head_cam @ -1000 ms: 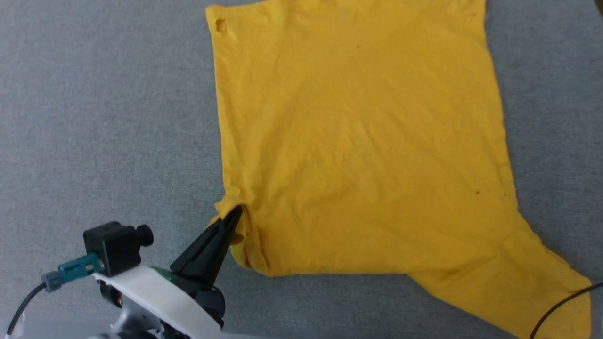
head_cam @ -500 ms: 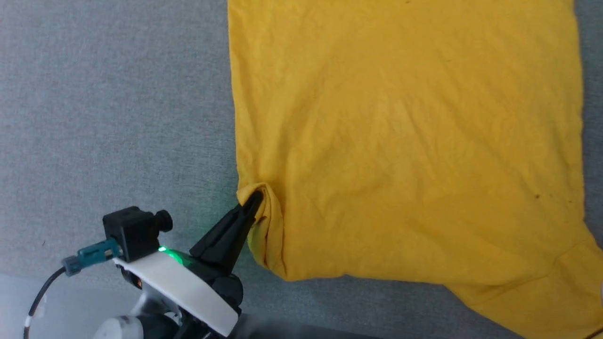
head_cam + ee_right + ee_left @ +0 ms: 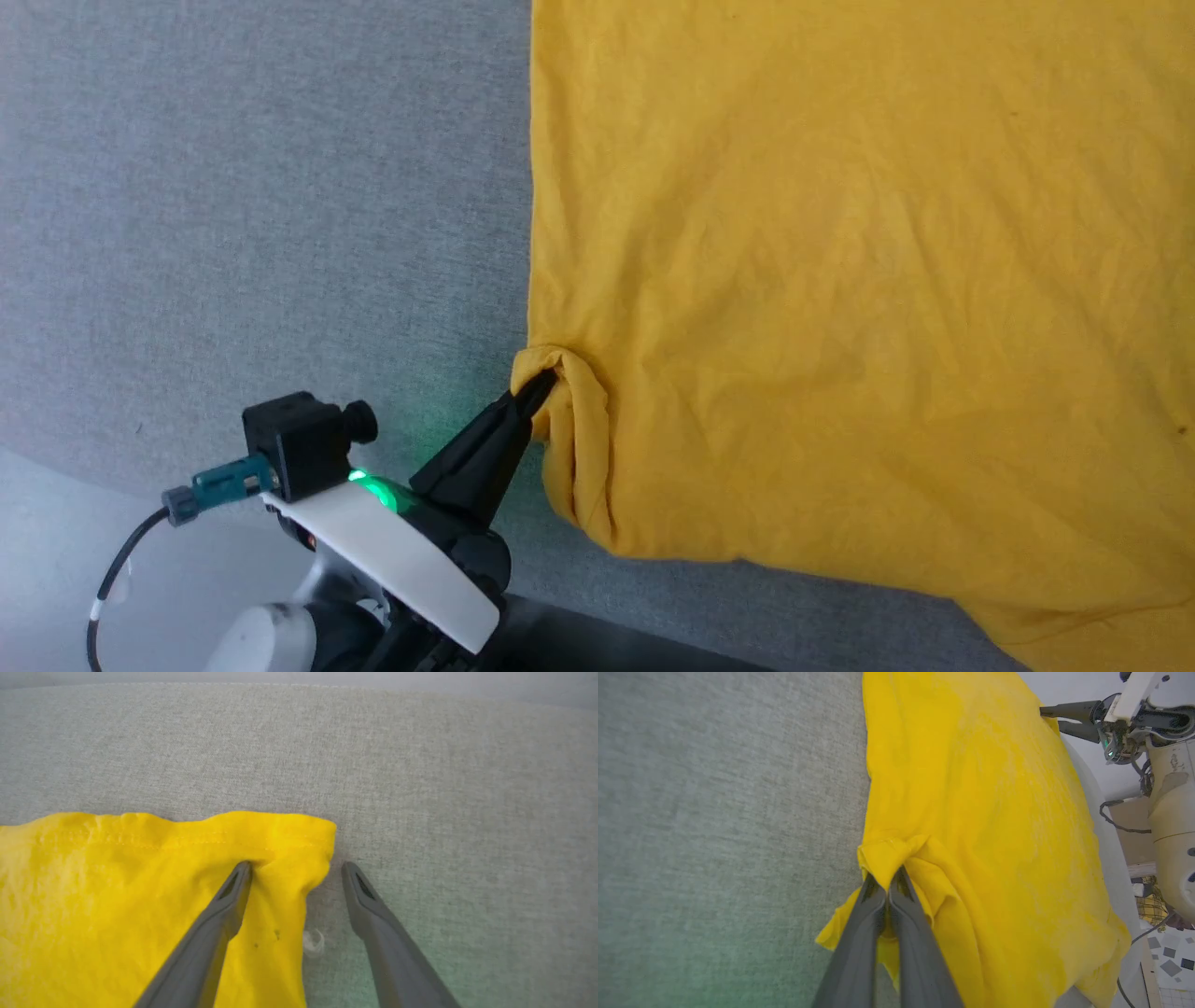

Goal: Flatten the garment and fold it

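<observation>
**Yellow shirt pinched at its side**

The garment (image 3: 840, 280), soft creased mustard cotton, lies spread on the grey woven table (image 3: 233, 233) near its front edge. The left hand (image 3: 540, 385), slanting low, is clamped on a bunched fold. The right hand (image 3: 296, 868) gapes, one finger on the stitched hem corner.
</observation>
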Controlling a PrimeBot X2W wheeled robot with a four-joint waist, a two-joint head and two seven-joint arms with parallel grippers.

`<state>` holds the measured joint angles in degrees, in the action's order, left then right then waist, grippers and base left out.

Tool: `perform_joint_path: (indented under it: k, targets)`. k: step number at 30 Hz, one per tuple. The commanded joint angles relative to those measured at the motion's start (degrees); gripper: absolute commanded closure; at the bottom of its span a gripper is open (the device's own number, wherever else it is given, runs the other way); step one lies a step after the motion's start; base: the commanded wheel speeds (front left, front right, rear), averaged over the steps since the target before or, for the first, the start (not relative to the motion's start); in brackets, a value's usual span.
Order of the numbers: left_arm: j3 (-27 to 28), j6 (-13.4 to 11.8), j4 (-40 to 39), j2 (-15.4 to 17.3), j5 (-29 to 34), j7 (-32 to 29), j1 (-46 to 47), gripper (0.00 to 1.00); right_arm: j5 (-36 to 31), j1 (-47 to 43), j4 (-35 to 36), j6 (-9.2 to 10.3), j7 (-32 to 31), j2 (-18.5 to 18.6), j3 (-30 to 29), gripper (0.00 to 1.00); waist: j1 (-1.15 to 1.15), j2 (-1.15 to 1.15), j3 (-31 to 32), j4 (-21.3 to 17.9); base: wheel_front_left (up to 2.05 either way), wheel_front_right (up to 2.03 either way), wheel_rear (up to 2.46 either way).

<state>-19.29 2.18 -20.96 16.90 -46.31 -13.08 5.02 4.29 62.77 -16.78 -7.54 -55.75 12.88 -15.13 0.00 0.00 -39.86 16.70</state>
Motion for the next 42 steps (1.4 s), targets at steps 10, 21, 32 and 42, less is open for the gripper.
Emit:
perform_joint_path:
  k: [10, 21, 32, 42]
  targets:
    - [0.08, 0.49, 1.08, -0.12, -0.07, 0.65, 1.53, 1.00, -1.46, 0.94, -1.46, 0.05, 2.88, -0.92, -0.83, 1.00, 0.00, 0.00, 0.08, -0.33, 0.00, 0.00, 0.00]
    - [1.87, -1.09, 0.45, 1.76, 0.09, 0.12, 0.10, 1.00, 4.93, -4.87, -0.41, 0.05, 8.25, -0.21, 0.68, 1.00, 0.00, 0.00, 7.91, -6.29, 0.00, 0.00, 0.00]
    - [4.73, -3.52, 1.07, 3.79, -2.28, -1.15, -5.15, 1.00, 13.86, -24.63, 10.17, 0.05, 13.01, 0.48, -5.57, 1.00, 0.00, 0.00, 18.26, -13.39, 0.00, 0.00, 0.00]
    - [6.05, -5.91, -0.55, 4.99, -3.15, -1.82, -10.99, 1.00, 19.15, -47.17, 21.22, 0.05, 12.83, -6.99, -15.37, 1.00, 0.00, 0.00, 24.27, -18.34, 0.00, 0.00, 0.00]
